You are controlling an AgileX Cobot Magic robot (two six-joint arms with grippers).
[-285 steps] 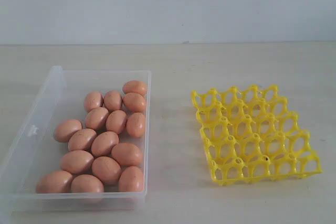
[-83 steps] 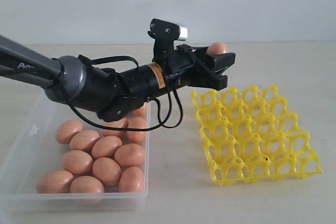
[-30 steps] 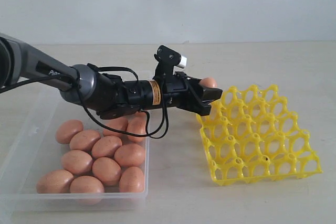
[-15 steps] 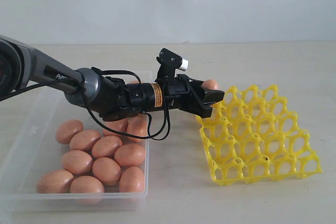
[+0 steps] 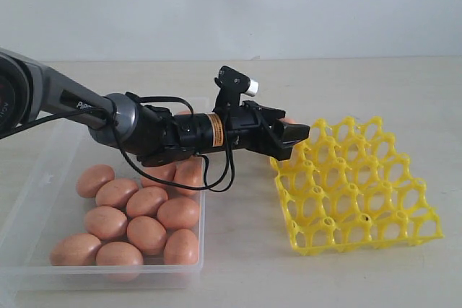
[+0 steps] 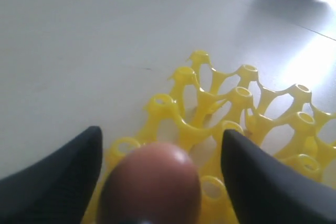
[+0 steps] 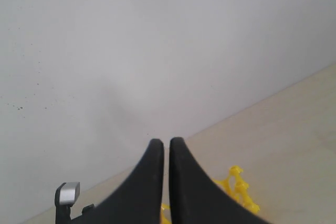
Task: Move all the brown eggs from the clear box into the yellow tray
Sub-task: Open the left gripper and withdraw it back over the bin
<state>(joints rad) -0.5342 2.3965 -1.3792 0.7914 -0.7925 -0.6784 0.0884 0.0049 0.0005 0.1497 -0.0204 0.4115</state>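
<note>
On my exterior camera I see orange-brown eggs (image 5: 137,216) with a smooth, unpatterned shell, lying in a clear box (image 5: 40,200) of colourless see-through plastic. The tray (image 5: 357,185) is bright yellow throughout, an open lattice with pale table (image 5: 238,265) showing through its holes. The table is a light beige, and the wall (image 5: 231,5) behind is plain pale grey-white. My left arm (image 5: 151,135) is black with a grey section and a small orange-yellow label band. My left wrist camera shows black fingers (image 6: 63,182) beside one brown egg (image 6: 152,182). My right gripper (image 7: 166,182) is black too.
</note>
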